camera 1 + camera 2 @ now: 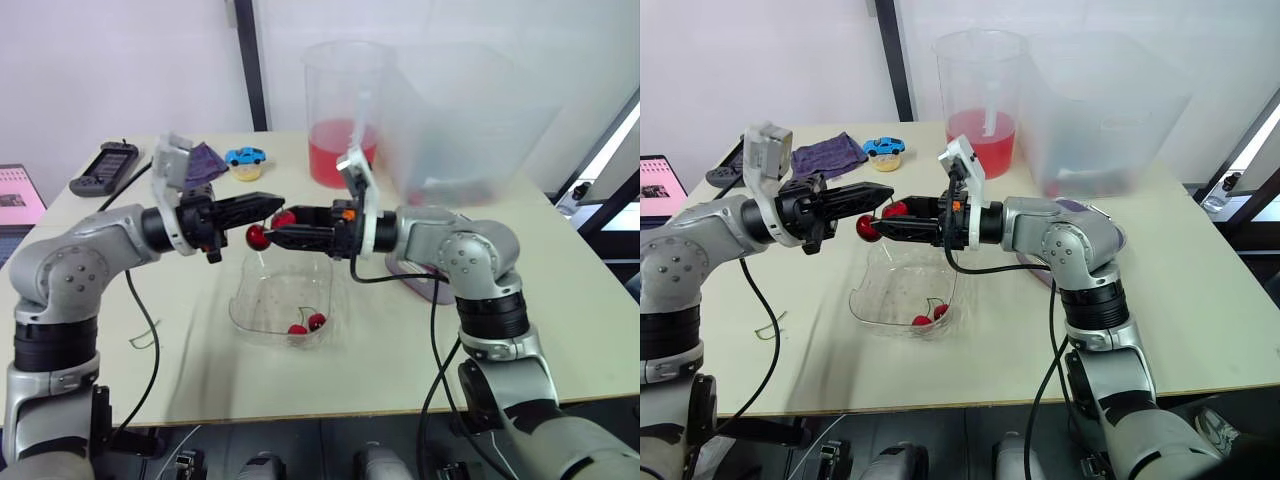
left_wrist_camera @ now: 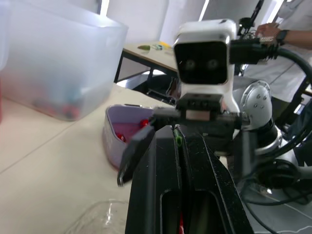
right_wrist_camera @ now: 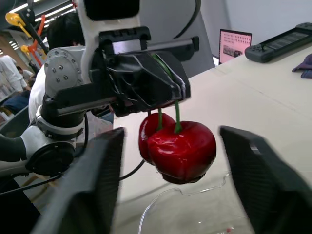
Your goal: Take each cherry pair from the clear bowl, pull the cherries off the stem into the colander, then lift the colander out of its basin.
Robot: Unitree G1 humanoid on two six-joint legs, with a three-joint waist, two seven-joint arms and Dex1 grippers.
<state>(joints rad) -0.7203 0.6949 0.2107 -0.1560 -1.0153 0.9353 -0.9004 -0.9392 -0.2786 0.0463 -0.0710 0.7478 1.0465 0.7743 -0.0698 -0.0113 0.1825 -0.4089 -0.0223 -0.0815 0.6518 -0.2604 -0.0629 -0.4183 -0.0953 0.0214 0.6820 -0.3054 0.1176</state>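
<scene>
On the worktop (image 1: pixel 400 350) sits a bowl (image 1: pixel 245 305); above it, the left gripper (image 1: pixel 272 204) pinches a cherry pair (image 3: pixel 181 146), which the right gripper (image 1: pixel 282 227) straddles, spread.

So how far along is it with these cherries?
Some red fruit lies in the purple colander. A cherry pair hangs from the shut left jaws, right jaws open around it. A second pair waits in the clear bowl; the colander isn't lifted yet.

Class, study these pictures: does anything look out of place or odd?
The red cherry pair, pinched by its stems in the left gripper, hangs over the clear plastic bowl, not the purple colander, so pulled cherries would probably need carrying over in the right gripper.
</scene>
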